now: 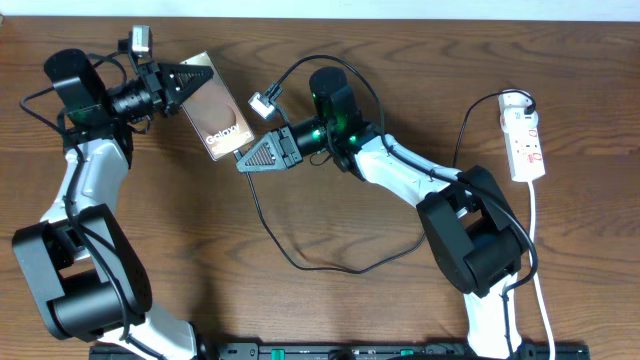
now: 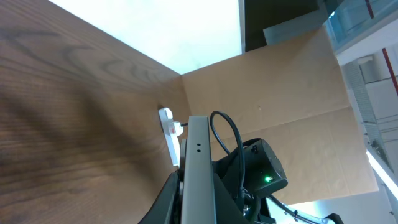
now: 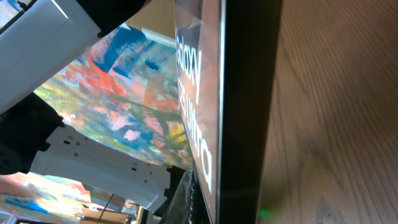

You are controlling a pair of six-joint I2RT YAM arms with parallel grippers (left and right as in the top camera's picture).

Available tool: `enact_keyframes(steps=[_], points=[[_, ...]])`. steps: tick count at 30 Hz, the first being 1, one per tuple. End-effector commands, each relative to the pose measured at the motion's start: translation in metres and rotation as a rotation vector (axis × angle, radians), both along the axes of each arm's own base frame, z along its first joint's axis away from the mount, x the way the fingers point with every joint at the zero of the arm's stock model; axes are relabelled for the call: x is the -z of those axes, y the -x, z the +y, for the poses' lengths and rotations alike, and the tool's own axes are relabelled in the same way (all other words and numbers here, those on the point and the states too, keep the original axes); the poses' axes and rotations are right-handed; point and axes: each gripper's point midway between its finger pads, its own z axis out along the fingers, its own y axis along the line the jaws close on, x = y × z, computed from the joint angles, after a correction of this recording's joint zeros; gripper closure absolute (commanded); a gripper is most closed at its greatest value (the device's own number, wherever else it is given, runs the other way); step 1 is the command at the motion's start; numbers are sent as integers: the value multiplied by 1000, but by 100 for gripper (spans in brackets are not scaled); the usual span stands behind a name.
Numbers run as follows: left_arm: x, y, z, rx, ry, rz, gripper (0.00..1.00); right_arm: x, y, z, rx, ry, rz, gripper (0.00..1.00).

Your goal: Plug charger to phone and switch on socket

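Observation:
The phone [image 1: 216, 108], a dark slab with a brown oval and white lettering, is held tilted above the table between both arms. My left gripper [image 1: 190, 82] is shut on its far end; in the left wrist view the phone's grey edge [image 2: 198, 162] runs up between the fingers [image 2: 198, 214]. My right gripper [image 1: 243, 162] is closed at the phone's near end. The charger cable [image 1: 300, 262] runs out from under it, its plug tip hidden. In the right wrist view the phone [image 3: 239, 93] runs down the middle of the frame to the jaws [image 3: 208, 211]. The socket [image 1: 522, 135] lies at the far right.
The black cable loops across the table's middle [image 1: 400, 250] and rises to the socket's rounded end [image 1: 515, 100]. The socket's white cord [image 1: 535, 250] runs toward the front edge. The socket also shows small in the left wrist view [image 2: 168, 127]. Wrist-camera cables arch over the right arm [image 1: 330, 62].

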Motion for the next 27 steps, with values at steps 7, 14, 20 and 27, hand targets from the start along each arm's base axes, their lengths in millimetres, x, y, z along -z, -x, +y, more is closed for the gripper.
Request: enact_keyframes(steps=[7, 14, 20, 27], points=[[-6, 14, -11, 97, 20, -12, 93, 2, -31, -2, 132, 16, -30, 76], [-6, 14, -11, 97, 19, -12, 93, 2, -30, -2, 131, 15, -29, 14], [-6, 13, -11, 96, 8, -39, 93, 2, -30, -2, 128, 15, -29, 1], [5, 0, 4, -19, 6, 42, 92, 2, -36, -8, 138, 13, -28, 1]])
